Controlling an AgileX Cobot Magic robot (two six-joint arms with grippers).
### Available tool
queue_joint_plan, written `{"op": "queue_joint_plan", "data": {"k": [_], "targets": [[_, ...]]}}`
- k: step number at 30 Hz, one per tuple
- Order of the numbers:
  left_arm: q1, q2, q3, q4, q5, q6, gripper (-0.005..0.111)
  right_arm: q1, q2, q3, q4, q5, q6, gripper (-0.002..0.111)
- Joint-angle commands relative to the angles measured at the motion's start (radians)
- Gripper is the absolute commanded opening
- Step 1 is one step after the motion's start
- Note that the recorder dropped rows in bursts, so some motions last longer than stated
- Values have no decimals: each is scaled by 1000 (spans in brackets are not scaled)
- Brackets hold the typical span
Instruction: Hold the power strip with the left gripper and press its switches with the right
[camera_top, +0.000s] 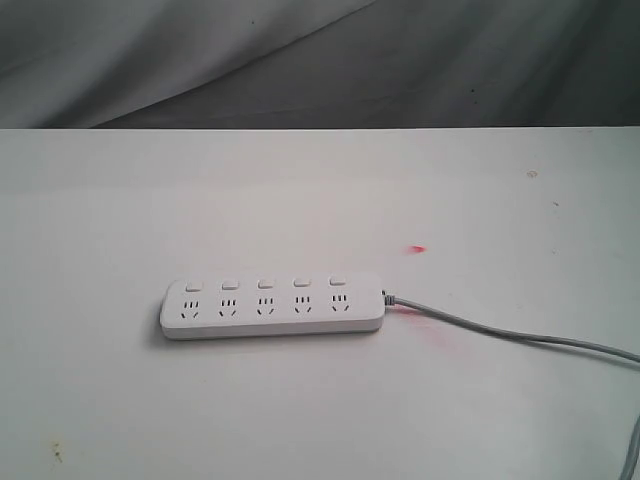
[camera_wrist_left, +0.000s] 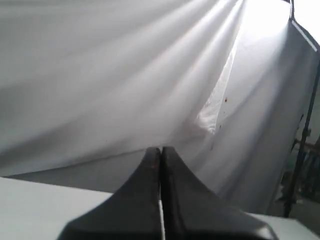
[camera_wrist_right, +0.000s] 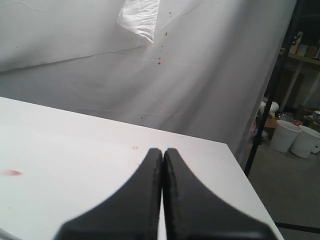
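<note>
The white power strip (camera_top: 272, 307) lies flat on the white table (camera_top: 300, 190), a little left of the middle in the exterior view. Its small white switches (camera_top: 264, 284) run in a row along its far edge, one above each outlet. A grey cable (camera_top: 500, 332) leaves its right end and runs off to the right. Neither arm shows in the exterior view. My left gripper (camera_wrist_left: 161, 150) is shut with nothing in it and faces the grey backdrop. My right gripper (camera_wrist_right: 163, 151) is also shut and empty, pointing toward a far corner of the table.
A small red mark (camera_top: 416, 249) lies on the table behind the strip's right end; the red mark (camera_wrist_right: 11, 173) also shows in the right wrist view. A creased grey backdrop (camera_top: 320, 60) hangs behind the table. White buckets (camera_wrist_right: 295, 137) stand on the floor past the table edge.
</note>
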Motion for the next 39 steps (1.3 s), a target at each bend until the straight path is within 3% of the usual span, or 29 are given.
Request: {"op": "queue_joint_plan", "data": {"k": [1, 5, 13, 24, 31, 34, 39], "targets": [[-43, 79, -189, 44, 383, 179, 0, -7, -3, 4, 5, 0, 1, 0], [-155, 224, -322, -61, 434, 430, 0, -7, -3, 4, 5, 0, 1, 0], [-273, 450, -434, -51, 570, 618, 0, -7, -3, 4, 5, 0, 1, 0], [-273, 696, -502, -115, 538, 649, 0, -7, -3, 4, 5, 0, 1, 0], [-273, 851, -587, -160, 587, 686, 0, -7, -3, 4, 5, 0, 1, 0], [-256, 916, -638, -200, 616, 788, 0, -7, -3, 4, 5, 0, 1, 0], [-215, 998, -674, -456, 641, 1070, 0, -7, -3, 4, 5, 0, 1, 0]]}}
